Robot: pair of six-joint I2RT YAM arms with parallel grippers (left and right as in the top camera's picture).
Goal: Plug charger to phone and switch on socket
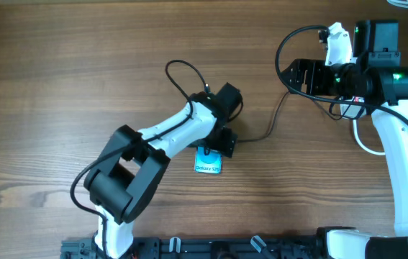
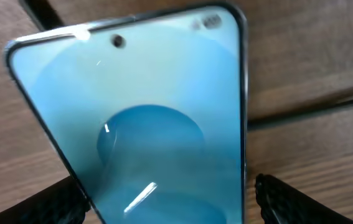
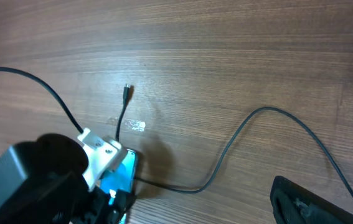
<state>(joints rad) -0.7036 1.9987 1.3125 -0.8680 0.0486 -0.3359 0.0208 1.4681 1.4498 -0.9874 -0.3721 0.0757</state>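
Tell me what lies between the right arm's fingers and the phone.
Only bare table, crossed by the charger's black cable, lies between the right fingers and the phone. The right wrist view shows this.

White arms (image 1: 182, 124), black joints (image 1: 124, 176), looped black cables (image 1: 167, 70) (green light (image 1: 398, 75))

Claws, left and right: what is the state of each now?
Left claw: open, its fingers either side of the phone.
Right claw: open, holding nothing.
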